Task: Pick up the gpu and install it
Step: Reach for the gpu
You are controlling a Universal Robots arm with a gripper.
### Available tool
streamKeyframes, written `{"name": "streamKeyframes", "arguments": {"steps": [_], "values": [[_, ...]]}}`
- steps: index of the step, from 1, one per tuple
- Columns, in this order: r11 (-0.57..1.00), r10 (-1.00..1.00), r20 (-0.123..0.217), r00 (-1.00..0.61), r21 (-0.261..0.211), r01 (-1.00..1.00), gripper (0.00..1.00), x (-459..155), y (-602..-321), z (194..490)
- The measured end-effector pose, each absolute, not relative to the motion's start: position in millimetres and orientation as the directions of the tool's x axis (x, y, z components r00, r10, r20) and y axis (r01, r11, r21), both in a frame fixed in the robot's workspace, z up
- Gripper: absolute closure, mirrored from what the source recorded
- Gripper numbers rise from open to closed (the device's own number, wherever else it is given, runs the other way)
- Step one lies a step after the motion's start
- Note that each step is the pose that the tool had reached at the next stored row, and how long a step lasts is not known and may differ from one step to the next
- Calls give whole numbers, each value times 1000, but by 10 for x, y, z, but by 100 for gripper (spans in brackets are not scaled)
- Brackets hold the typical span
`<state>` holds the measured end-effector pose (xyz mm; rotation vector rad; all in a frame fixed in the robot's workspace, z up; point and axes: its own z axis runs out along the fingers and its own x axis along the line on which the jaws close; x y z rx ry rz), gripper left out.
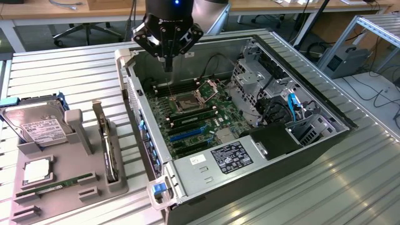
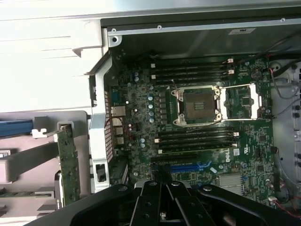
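One gripper (image 1: 167,65): clenched shut on nothing, hanging over the open computer case (image 1: 187,176)
The gpu (image 1: 110,145): on edge in the grey holder (image 1: 65,161), at the exterior view's left of the case

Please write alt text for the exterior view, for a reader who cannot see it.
A robot arm's shut gripper hangs over an open computer case. At the exterior view's left, the gpu stands on edge in a grey holder, next to a hard drive.
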<state>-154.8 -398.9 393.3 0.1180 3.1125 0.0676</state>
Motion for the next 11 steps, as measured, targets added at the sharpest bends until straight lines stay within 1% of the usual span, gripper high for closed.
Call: {"name": "streamKeyframes", "arguments": {"steps": [11], "values": [[996, 76, -24, -997, 44, 75, 89, -1580, -3989, 3933]]}}
